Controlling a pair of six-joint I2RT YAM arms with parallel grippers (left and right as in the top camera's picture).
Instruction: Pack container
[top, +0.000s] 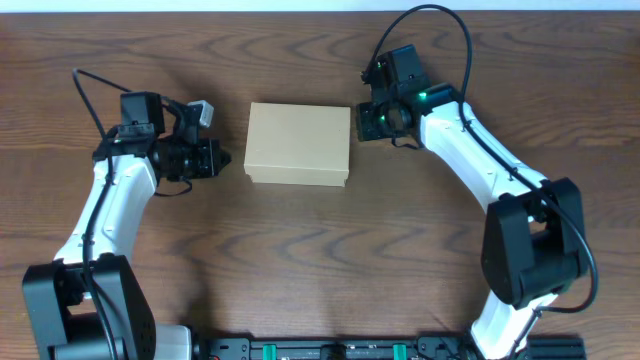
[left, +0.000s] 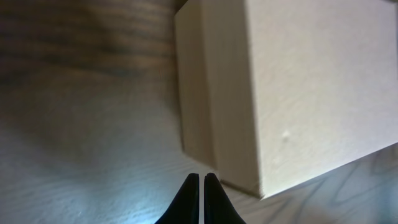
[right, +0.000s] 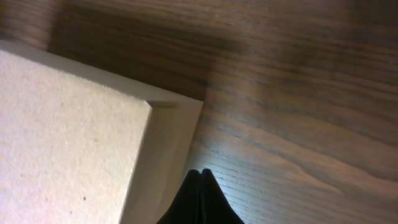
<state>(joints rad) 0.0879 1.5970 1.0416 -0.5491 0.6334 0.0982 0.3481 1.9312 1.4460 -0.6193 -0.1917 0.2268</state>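
Tan container (top: 299, 143), left hand (top: 222, 158) and right hand (top: 360, 123) just off opposite edges

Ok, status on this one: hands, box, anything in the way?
Left hand shut, empty, beside box. Right hand shut, empty, at box corner. Box closed. No obstruction seen.

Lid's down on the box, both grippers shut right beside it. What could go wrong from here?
1. The container sits loose on the table. A nudge from the left gripper or the right gripper, both close to its sides, would likely slide or turn it rather than lift the lid.
2. Both grippers are shut. Prying at the flap edge with closed fingers may dent the cardboard or slip off.
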